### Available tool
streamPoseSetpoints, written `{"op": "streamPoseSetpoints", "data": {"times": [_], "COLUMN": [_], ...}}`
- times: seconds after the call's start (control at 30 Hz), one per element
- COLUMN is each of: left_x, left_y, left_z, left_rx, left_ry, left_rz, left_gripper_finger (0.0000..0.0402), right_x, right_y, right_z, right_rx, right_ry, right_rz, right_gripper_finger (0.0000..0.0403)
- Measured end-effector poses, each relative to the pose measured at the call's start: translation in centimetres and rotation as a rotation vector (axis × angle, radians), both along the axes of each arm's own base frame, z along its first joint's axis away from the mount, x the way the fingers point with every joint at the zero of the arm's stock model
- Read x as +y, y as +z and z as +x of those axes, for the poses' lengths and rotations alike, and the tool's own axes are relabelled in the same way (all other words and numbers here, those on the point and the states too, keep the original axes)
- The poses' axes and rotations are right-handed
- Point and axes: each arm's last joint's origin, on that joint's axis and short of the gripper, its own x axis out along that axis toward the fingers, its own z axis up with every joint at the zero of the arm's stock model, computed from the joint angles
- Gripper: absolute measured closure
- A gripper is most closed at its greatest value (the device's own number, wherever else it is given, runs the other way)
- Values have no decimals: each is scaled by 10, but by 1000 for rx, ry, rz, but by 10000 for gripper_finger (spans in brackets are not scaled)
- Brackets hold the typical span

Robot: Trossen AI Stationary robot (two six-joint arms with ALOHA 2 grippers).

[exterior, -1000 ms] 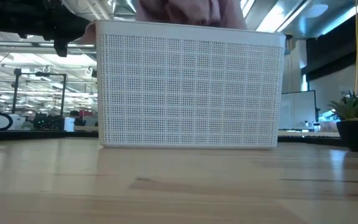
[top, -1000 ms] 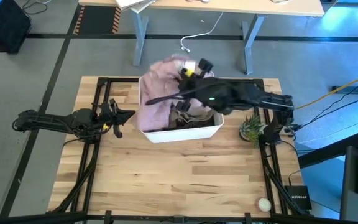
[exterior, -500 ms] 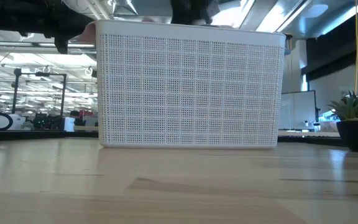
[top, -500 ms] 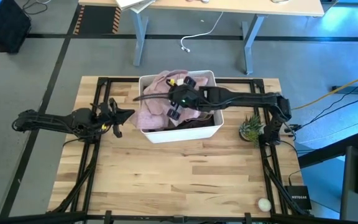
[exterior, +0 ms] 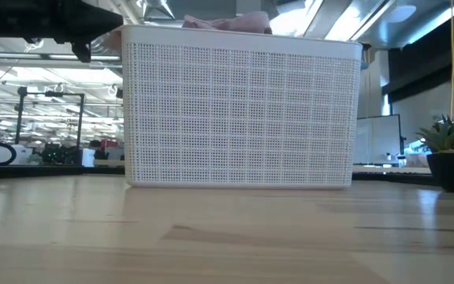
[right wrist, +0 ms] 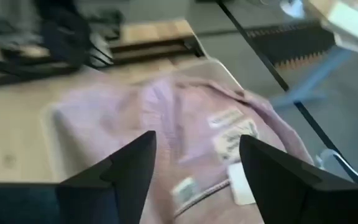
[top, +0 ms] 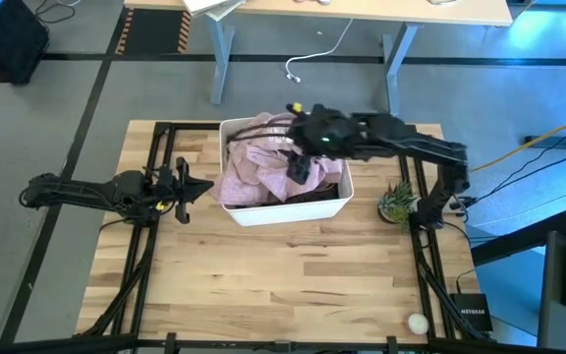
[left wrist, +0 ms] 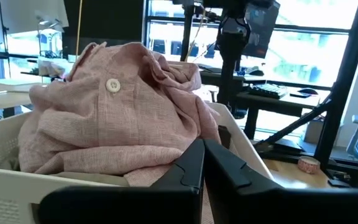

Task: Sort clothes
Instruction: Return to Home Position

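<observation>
Dark clothes lie mostly buried under the pink polo — colours indistinct.

High cam: hangs way up, looks straight down, far off. Sees the whole table, both arms & the floor round it.

Low cam: at the table's front edge, down at wood height. Looks flat across to the back edge & the room. The white bin is near and fills most of the pic.

Left wrist cam: by the left edge, looks past the left gripper toward the right edge, close to the bin.

Right wrist cam: up over the bin, tipped down past the right gripper, v. close.

Shared: all 4 see the bin & pink shirt. High + low both see the plant by the right edge.
</observation>
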Motion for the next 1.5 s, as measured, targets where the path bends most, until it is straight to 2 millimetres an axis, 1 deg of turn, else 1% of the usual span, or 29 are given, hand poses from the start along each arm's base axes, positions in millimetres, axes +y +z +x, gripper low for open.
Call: {"op": "streamPoseSetpoints", "data": {"times": [0.1,0.2,0.3,0.37,0.47,0.53,0.6,0.7,0.87,0.97,1.07,1.2,1.3,1.37,1.5], "left_x": [0,0,0,0,0,0,0,-2,-4,-3,-4,-3,-4,-3,-4], "left_y": [0,0,0,0,0,0,0,0,0,-1,-1,-5,-6,-6,-3], "left_z": [0,0,0,0,0,0,0,0,1,1,1,1,1,1,-2], "left_rx": [1,1,0,0,-3,-3,-2,2,2,6,8,25,45,43,20], "left_ry": [0,0,0,0,-2,-2,-7,-59,-122,-121,-124,-136,-131,-130,-132], "left_rz": [-1,-1,0,0,-14,-14,-9,10,21,19,-5,-137,-102,-89,-61], "left_gripper_finger": [398,398,398,398,398,398,398,398,398,398,398,398,398,398,398], "right_x": [21,42,59,66,69,65,59,53,44,40,37,34,34,35,37], "right_y": [25,44,51,46,27,10,-12,-52,-116,-149,-172,-189,-192,-192,-192], "right_z": [-19,-46,-72,-87,-108,-122,-137,-161,-207,-224,-237,-246,-248,-249,-249], "right_rx": [-54,-89,-71,-34,2,-37,-100,-240,-485,-577,-622,-652,-663,-658,-625], "right_ry": [96,188,196,161,120,104,109,160,180,165,141,89,79,109,231], "right_rz": [22,26,-24,-75,-122,-91,-51,24,127,177,244,352,429,430,369], "right_gripper_finger": [154,156,165,174,191,205,219,242,280,298,311,319,319,320,320]}}
